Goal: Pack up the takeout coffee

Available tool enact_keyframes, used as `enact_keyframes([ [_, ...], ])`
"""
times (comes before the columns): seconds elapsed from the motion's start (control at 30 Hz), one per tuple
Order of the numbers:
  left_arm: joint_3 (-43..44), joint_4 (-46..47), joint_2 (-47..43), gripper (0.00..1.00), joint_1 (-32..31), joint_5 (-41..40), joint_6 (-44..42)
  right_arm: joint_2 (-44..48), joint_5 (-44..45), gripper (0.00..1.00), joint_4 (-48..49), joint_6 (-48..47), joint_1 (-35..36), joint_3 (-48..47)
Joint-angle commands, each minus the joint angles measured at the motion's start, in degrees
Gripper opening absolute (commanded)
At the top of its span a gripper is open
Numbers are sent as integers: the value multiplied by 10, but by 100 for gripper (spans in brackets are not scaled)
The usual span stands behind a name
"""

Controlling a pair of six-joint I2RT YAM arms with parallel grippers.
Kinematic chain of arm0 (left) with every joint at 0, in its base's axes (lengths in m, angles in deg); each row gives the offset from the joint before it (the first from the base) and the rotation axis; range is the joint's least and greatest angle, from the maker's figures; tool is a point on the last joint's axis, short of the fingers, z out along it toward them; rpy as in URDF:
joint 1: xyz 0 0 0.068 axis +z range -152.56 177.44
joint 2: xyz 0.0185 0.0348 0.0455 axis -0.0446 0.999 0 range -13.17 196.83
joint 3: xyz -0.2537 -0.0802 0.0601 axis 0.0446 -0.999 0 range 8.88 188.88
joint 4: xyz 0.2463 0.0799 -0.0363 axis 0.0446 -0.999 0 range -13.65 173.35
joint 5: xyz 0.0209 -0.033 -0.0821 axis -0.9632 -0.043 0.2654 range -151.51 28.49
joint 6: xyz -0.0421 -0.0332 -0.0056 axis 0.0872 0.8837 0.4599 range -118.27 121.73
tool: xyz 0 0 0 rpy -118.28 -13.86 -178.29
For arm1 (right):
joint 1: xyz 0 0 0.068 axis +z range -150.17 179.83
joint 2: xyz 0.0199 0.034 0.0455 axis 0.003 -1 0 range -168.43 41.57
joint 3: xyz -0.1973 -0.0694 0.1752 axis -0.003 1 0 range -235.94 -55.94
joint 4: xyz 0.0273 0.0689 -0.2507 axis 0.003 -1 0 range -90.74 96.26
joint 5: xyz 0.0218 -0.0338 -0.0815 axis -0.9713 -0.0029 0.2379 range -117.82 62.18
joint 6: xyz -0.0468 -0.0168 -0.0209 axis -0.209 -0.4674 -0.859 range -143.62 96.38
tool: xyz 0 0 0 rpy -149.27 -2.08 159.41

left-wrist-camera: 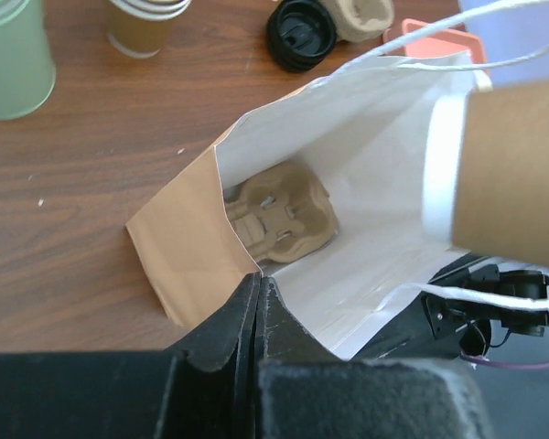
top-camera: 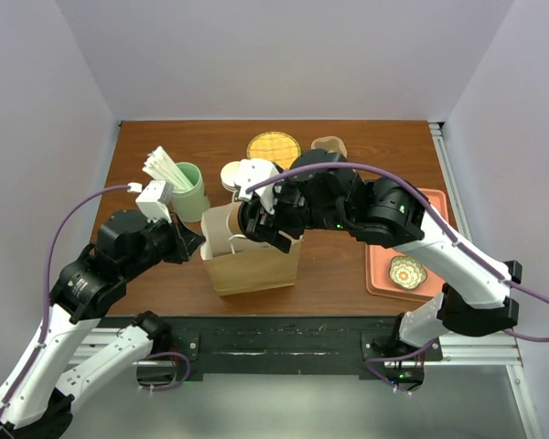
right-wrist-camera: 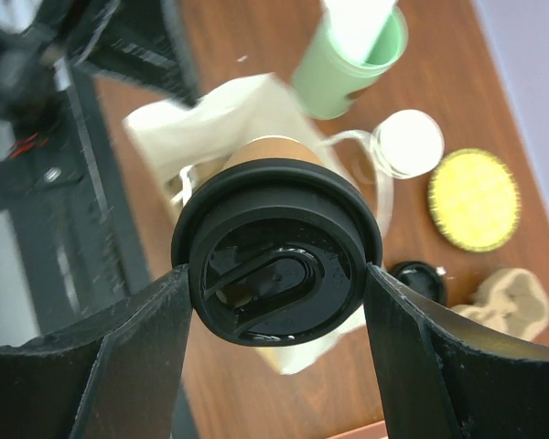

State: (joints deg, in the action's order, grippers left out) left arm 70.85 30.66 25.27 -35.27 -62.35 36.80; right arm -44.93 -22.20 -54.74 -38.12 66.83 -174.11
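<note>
Right gripper (top-camera: pixel 261 219) had its jaws clamped on the takeout coffee (top-camera: pixel 221 230), gripping at the black lid end. From the right wrist view the lid (right-wrist-camera: pixel 276 263) sat square between the two fingers (right-wrist-camera: pixel 119 366). The cup was in the air, tilted, base first over the open mouth of the paper bag (top-camera: pixel 256 265), and not inside yet.

Left gripper (top-camera: pixel 190 245) had its jaws together, pinched on the bag's rim at the left side. The left wrist view showed the tips (left-wrist-camera: pixel 258 288) meeting right at the paper edge, with the cup's brown wall (left-wrist-camera: pixel 512 174) hanging over the white interior.

A pulp cup carrier (left-wrist-camera: pixel 282 215) lay flat on the bag's bottom. The bag stood upright on the wooden worktop (top-camera: pixel 339 270), near the front edge.

Behind the bag stood a pale green cup (top-camera: pixel 190 192) of white sticks, with a stack of white lids (top-camera: pixel 242 174) just beside it. A yellow round disc (top-camera: pixel 274 147) was further back. A loose black lid (left-wrist-camera: pixel 300 32) was touching a second pulp carrier (left-wrist-camera: pixel 366 16). On the right, an orange tray (top-camera: pixel 384 265) held a small patterned dish (top-camera: pixel 407 272).
</note>
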Motion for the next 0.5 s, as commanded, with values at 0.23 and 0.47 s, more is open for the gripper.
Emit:
enact_keyframes([
  [0.23,-93,212,-68,0,-1,105,-148,-5,17,46,-46,-2,4,12],
  [0.47,-106,225,-77,0,-1,131,-219,-4,60,47,-37,-37,8,40],
])
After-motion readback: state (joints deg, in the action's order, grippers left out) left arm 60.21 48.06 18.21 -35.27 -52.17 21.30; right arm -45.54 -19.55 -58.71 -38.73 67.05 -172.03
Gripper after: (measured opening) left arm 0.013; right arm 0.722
